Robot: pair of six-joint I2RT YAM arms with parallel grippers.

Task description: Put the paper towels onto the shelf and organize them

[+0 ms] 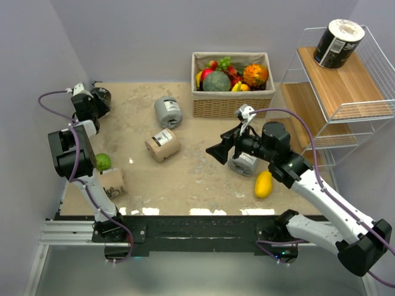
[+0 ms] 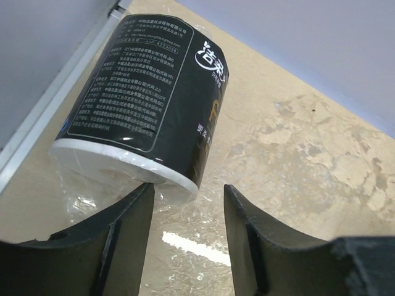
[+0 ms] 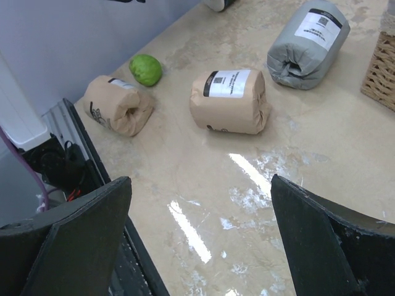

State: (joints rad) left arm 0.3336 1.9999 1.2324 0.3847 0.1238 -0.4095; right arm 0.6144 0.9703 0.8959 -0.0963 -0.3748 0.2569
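Observation:
A black paper towel roll (image 2: pixel 148 92) lies on its side at the table's far left corner (image 1: pixel 102 97). My left gripper (image 2: pixel 185 197) is right in front of its white end; the jaws stand narrow but apart, with only the roll's clear wrap and table showing between them. Another black roll (image 1: pixel 338 42) stands on the top board of the shelf (image 1: pixel 355 83). A grey roll (image 3: pixel 307 43), a tan roll (image 3: pixel 229 100) and a second tan roll (image 3: pixel 117 105) lie on the table. My right gripper (image 3: pixel 200 185) hovers wide open and empty mid-table. A further grey roll (image 1: pixel 244 163) sits under the right arm.
A wicker basket of fruit (image 1: pixel 231 98) stands at the back centre. A green lime (image 1: pixel 102 161) lies near the left arm, and a yellow mango (image 1: pixel 263 184) lies near the right arm. Walls close the back and left side.

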